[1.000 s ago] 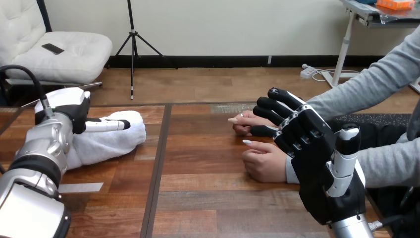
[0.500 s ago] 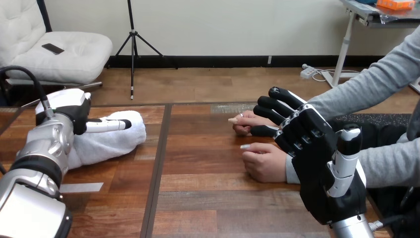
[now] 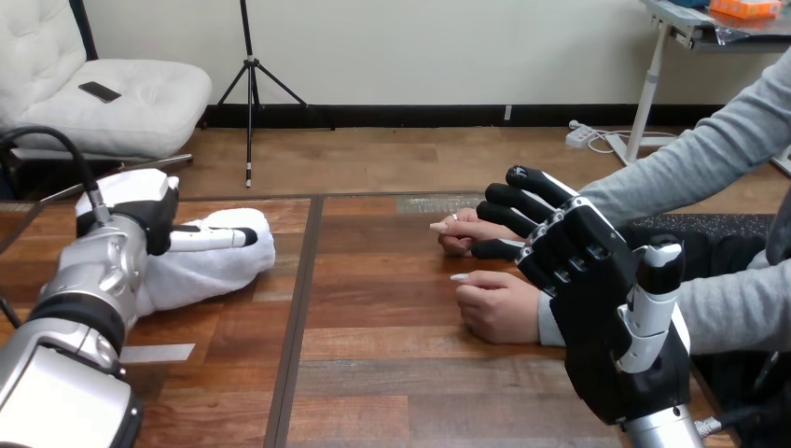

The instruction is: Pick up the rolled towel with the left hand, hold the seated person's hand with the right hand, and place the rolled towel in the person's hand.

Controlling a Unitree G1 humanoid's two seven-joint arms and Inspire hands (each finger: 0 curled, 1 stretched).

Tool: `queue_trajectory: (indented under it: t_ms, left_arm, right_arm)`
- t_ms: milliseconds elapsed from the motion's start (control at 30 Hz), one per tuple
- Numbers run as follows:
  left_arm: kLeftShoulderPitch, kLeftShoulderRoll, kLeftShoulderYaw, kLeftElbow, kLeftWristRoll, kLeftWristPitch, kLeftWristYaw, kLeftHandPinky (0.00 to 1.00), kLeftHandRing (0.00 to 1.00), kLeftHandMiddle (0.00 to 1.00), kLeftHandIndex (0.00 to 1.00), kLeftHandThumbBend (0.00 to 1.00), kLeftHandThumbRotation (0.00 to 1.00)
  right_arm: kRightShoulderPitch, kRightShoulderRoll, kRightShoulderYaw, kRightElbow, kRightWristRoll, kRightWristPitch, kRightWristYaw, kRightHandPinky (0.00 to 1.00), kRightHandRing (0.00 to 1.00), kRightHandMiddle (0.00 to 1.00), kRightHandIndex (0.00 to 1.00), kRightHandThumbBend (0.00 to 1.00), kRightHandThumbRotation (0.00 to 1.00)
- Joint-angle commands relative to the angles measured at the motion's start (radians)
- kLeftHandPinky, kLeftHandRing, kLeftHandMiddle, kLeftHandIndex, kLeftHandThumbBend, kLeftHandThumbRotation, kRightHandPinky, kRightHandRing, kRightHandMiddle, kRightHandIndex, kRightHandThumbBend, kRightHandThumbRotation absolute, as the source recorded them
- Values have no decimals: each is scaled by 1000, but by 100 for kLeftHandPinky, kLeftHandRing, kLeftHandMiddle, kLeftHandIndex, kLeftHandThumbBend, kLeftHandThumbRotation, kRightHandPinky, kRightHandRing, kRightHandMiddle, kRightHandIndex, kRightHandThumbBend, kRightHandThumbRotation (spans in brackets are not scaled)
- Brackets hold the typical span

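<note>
Logging what I see from the head view, item by item; wooden table [image 3: 373,373], planked, with a dark seam running from far to near left of centre.

Rolled towel [image 3: 210,266]: white, lying on the table at the left, its long side roughly across the view; it rests on the wood, not lifted.

Left hand [image 3: 149,210]: at the towel's left end, white shell turned toward me, lying against the towel and partly over its top; from here I cannot tell whether it grips the towel or only rests on it.

Right hand [image 3: 597,308]: at the right, raised off the table with its palm toward me; its fingers [image 3: 522,182] are straight and spread, curled round nothing; they reach toward the person's two hands, and I cannot tell whether they touch either.

Person's farther hand [image 3: 459,231]: loosely curled on the table right of centre, partly behind the right hand's fingers.

Person's nearer hand [image 3: 499,308]: loosely curled on the table, just beside the right hand; well apart from the towel.

Strip of pale tape [image 3: 154,353]: flat on the table, near the left arm.
</note>
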Motion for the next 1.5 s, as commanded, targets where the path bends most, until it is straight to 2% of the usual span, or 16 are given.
queue_trajectory:
  t_ms: [0, 300, 1167, 1467]
  left_arm:
    - [-52, -23, -23, -8, 6, -2, 9, 100, 100, 100, 100, 94, 94]
    - [-55, -37, -32, -9, 2, -5, 8, 100, 100, 100, 100, 93, 91]
    - [-57, -69, -61, -6, 17, -5, -16, 100, 100, 100, 100, 100, 92]
    - [-48, -73, -51, -8, -7, -18, -14, 100, 100, 100, 100, 100, 91]
  right_arm:
    - [-11, 15, 4, -52, 19, -27, 2, 65, 78, 78, 78, 91, 100]
    - [2, 16, 5, -65, 28, -29, 4, 64, 78, 78, 78, 91, 100]
    - [36, 12, 11, -117, 73, -20, 18, 61, 78, 78, 78, 89, 100]
    - [35, 12, 10, -118, 81, -28, 28, 62, 79, 79, 78, 89, 100]
